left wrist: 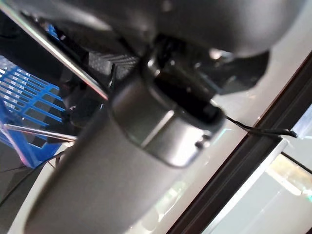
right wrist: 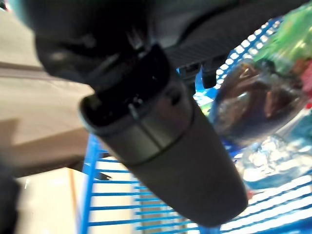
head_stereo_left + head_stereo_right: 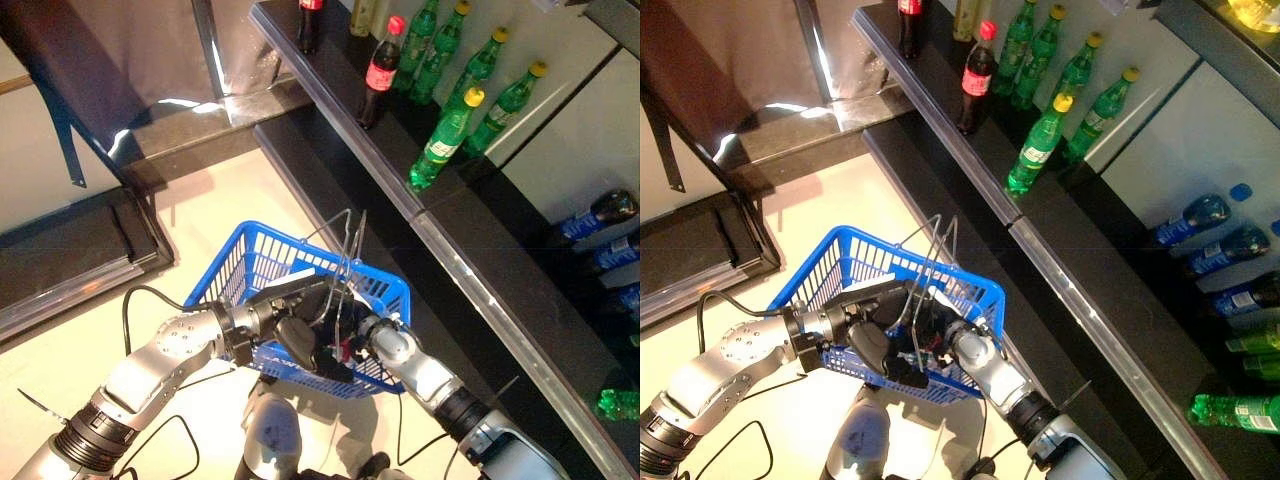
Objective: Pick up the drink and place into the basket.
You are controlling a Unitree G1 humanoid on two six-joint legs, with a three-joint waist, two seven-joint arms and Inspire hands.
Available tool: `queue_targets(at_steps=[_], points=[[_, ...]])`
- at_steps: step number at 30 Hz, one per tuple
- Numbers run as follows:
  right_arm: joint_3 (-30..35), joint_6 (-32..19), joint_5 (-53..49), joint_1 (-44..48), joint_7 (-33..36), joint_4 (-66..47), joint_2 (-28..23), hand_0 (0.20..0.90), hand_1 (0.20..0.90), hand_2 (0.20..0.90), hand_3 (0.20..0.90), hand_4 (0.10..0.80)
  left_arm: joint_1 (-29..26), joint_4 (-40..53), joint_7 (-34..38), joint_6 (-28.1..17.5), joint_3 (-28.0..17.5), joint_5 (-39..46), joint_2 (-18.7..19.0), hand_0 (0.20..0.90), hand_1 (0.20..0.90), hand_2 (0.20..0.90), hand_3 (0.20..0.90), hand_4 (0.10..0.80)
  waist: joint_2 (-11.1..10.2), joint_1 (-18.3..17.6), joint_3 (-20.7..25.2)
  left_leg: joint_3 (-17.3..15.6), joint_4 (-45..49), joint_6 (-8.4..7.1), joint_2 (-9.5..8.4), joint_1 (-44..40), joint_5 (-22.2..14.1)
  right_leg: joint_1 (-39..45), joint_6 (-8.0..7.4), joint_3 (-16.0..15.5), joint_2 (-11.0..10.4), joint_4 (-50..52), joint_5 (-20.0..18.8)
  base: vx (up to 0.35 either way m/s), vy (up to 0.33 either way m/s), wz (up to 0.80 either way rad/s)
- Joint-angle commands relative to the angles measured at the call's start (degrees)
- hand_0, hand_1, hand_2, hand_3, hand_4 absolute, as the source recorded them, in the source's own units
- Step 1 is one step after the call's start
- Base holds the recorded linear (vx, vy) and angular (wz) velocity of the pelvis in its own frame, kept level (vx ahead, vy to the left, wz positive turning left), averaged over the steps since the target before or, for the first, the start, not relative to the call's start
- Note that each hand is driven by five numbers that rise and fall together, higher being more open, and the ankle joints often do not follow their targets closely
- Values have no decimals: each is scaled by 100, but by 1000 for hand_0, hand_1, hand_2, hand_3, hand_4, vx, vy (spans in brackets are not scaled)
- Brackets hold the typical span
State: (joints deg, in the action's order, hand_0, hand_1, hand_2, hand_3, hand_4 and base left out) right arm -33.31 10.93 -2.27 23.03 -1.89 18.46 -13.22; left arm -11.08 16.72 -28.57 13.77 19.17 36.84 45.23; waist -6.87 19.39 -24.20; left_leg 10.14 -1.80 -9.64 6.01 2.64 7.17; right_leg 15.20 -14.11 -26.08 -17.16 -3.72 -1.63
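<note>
In the left eye view both hands are meeting at the blue basket (image 3: 262,262): the left hand (image 3: 285,325) is curling round its wire handles (image 3: 345,255), while the right hand (image 3: 352,338) is reaching inside, its fingers hidden. On the far right, bottles (image 3: 445,135) are standing on the shelf (image 3: 440,215).

The right eye view is adding nothing clearer.

The right wrist view is showing a dark drink bottle (image 2: 256,100) lying among others in the basket, so the placing looks nearly finished; the bottle is released.
</note>
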Motion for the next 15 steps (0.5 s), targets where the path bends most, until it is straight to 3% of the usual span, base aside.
queue_targets(at_steps=[1, 15], points=[[-174, -340, -60, -318, 112, 212, -13, 900, 900, 900, 900, 800, -605, 917, -291, -2273, -591, 1053, -1770, 300, 300, 300, 200, 100, 192, -152, 2199, -970, -320, 352, 310, -675, -444, -443, 201, 222, -131, 146, -388, -18, 11, -12], [251, -171, -163, -406, 67, -883, -404, 900, 900, 900, 900, 800, -545, 445, 178, -2502, -867, 647, -1803, 300, 300, 300, 200, 100, 315, -484, 2210, -1197, -320, 307, 411, -743, -438, -479, 201, 463, -150, 120, -356, -12, 15, -10]])
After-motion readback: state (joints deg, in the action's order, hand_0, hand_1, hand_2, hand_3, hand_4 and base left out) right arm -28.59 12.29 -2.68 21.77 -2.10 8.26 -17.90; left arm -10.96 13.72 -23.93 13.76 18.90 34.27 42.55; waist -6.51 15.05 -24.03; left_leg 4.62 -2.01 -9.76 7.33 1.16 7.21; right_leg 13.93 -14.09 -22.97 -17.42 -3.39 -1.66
